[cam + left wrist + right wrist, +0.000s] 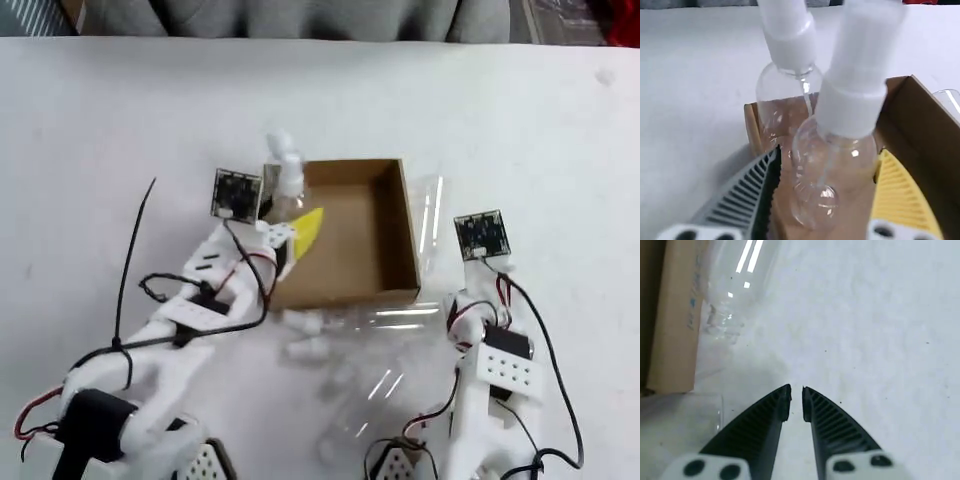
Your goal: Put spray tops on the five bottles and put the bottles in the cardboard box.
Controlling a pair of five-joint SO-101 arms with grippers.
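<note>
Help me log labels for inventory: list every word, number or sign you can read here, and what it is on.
None can be read.
cardboard box: faint bluish marks on its wall, too blurred to read.
circuit boards: markings too small to read.
bottle: clear, no label visible.

Bright, even overhead light washes the white surface (540,120) almost featureless around the cardboard box (350,245). Hard white glare streaks lie on the clear bottles (432,212) beside the box's right wall and in front of it. Shadows are soft and faint, deepest inside the box.
</note>
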